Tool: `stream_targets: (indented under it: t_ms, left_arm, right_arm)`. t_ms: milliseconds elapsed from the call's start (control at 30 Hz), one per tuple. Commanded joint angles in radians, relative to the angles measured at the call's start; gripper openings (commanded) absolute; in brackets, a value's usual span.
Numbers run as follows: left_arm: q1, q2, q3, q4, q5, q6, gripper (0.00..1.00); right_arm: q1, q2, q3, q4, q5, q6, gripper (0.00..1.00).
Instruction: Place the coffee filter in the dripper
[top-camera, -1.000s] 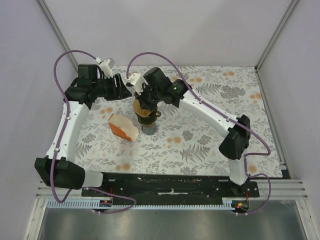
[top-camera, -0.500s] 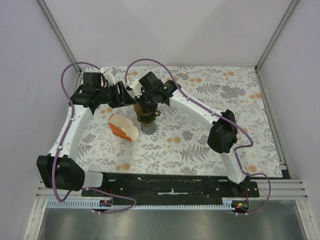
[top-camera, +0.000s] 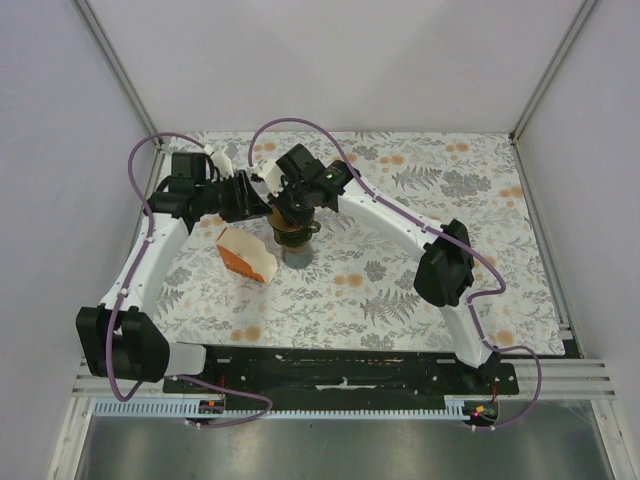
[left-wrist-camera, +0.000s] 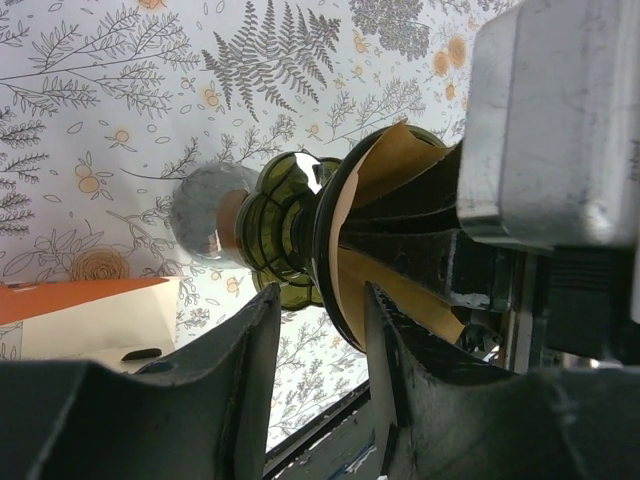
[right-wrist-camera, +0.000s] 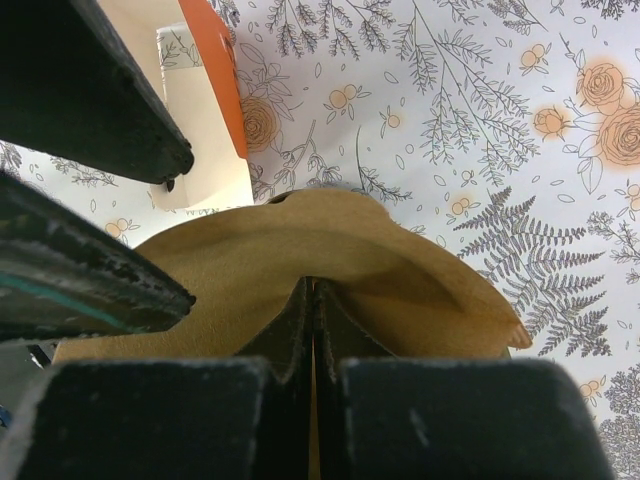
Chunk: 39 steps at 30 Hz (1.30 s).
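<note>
Coffee filter (right-wrist-camera: 300, 250) sitting inside dripper (left-wrist-camera: 285, 235), upper centre of the overhead frame.
Right gripper (right-wrist-camera: 313, 300) is pressing the filter into the dripper from inside, jaws shut; left gripper (left-wrist-camera: 320, 300) is hovering beside the dripper, jaws standing apart.

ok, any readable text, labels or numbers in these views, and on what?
None readable in any view.
Orange and white carton: plain faces, no legible print.
Coffee filter and dripper: no markings.
Tablecloth: floral pattern only.
</note>
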Motion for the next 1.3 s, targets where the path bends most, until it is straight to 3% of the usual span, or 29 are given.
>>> stream_targets:
  t_ms: [0, 333, 967, 1267]
  left_arm:
    - [-0.005, -0.015, -0.026, 0.053, -0.008, -0.016, 0.44]
    - [-0.029, -0.013, -0.047, 0.036, -0.08, 0.05, 0.35]
    - [-0.029, -0.011, 0.057, -0.029, -0.116, 0.099, 0.34]
    - [-0.029, -0.008, 0.08, -0.032, -0.1, 0.107, 0.45]
  right_arm:
    - [0.005, 0.028, 0.024, -0.021, 0.002, -0.011, 0.0]
    - [0.006, 0.017, 0.01, -0.011, -0.002, -0.025, 0.0]
    - [-0.018, -0.157, -0.022, 0.101, -0.076, -0.074, 0.0]
    - [-0.02, -0.187, -0.022, 0.107, -0.093, -0.08, 0.0]
